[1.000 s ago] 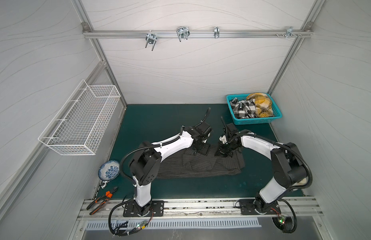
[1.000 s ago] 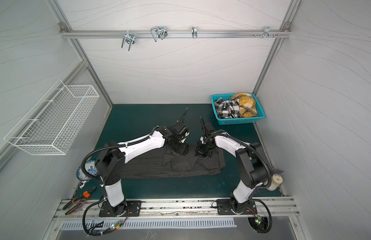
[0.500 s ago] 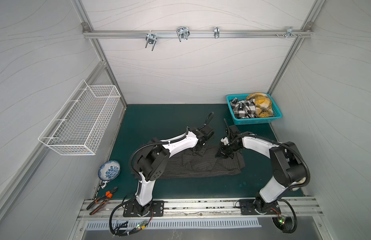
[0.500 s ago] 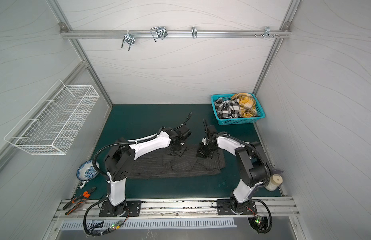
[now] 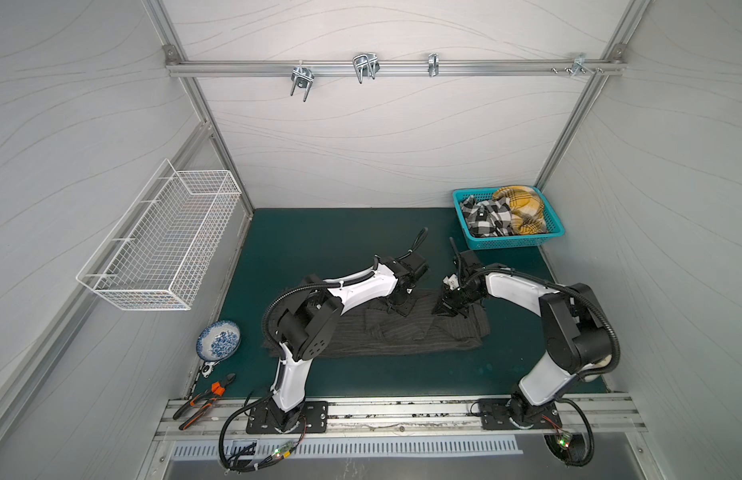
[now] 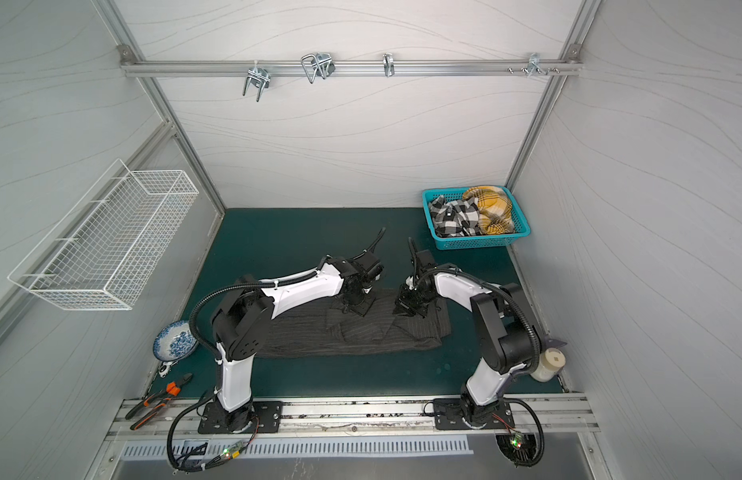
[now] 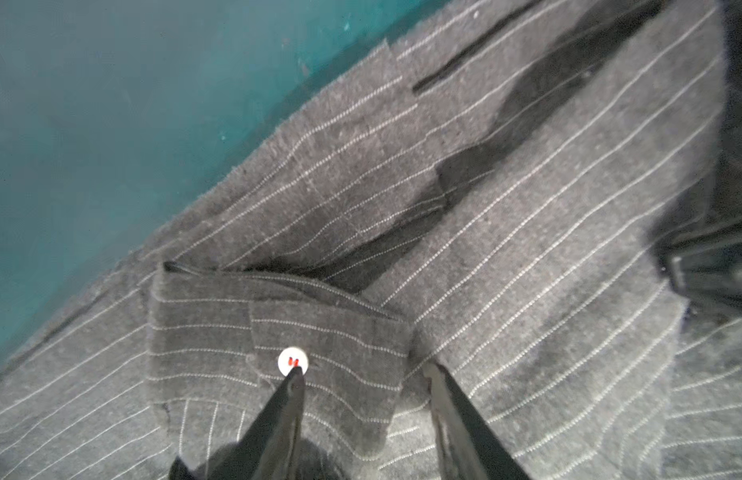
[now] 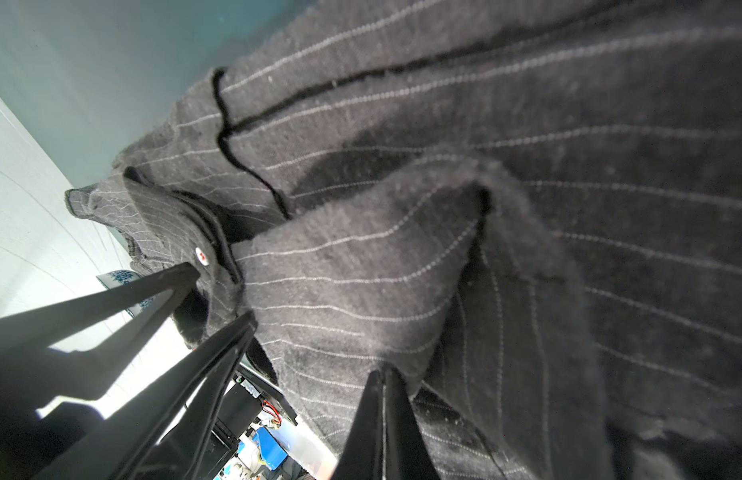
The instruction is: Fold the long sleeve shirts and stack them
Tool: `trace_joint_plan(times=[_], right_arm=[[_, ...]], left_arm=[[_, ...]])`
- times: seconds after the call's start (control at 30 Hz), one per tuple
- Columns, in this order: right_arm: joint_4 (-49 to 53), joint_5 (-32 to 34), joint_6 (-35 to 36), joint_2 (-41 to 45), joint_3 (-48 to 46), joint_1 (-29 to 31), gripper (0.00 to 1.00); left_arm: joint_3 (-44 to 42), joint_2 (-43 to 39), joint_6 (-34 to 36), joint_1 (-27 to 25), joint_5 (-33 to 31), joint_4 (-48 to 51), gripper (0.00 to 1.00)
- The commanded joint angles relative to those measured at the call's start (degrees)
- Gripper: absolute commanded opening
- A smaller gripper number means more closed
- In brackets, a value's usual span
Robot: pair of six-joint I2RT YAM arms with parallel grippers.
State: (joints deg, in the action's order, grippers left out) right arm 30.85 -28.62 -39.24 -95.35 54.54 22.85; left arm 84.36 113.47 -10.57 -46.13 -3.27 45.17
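Observation:
A dark charcoal pinstriped shirt [image 5: 402, 336] [image 6: 319, 336] lies spread on the green mat. My left gripper [image 5: 396, 309] [image 6: 354, 309] [image 7: 363, 370] is down on its far edge, open, its fingertips on either side of a flat cuff with a pale button [image 7: 293, 361]. My right gripper [image 5: 437, 311] [image 6: 398, 311] [image 8: 381, 374] is shut on a raised fold of the same shirt [image 8: 568, 166], close beside the left. In both top views a black-and-white plaid shirt [image 5: 485, 218] [image 6: 452, 218] and a yellow plaid shirt [image 5: 523, 205] [image 6: 491, 208] lie bunched in the basket.
The teal basket [image 5: 510, 243] stands at the mat's far right corner. A white wire basket [image 5: 161, 245] hangs on the left wall. A blue-patterned bowl [image 5: 218, 339] and orange-handled pliers [image 5: 205, 399] lie at the front left. A cream cylinder [image 6: 548, 365] sits behind the right arm.
My left arm has shifted its elbow and settled its gripper onto the cuff, with the jaws narrower than before. The right gripper has stayed shut on the fold, barely moving.

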Motion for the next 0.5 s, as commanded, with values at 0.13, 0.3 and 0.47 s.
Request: trace_joint_plan(times=[0.13,0.3,0.47], right_arm=[[1.14,0.23,-0.16,0.65,0.65,-0.32,0.08],[1.71,0.67,0.21,1.17,0.43,-0.51,0.07],[2.21,0.84,0.34,2.14,0.43,-0.66,0.07]], left_arm=[[0.59,2.14,-1.44,0.16,-5.77,0.29,0.34],[0.68,1.31,-2.07,0.10,-7.06,-0.61,0.26],[0.98,-0.48,-3.50,0.24,-8.66,-0.61,0.00]])
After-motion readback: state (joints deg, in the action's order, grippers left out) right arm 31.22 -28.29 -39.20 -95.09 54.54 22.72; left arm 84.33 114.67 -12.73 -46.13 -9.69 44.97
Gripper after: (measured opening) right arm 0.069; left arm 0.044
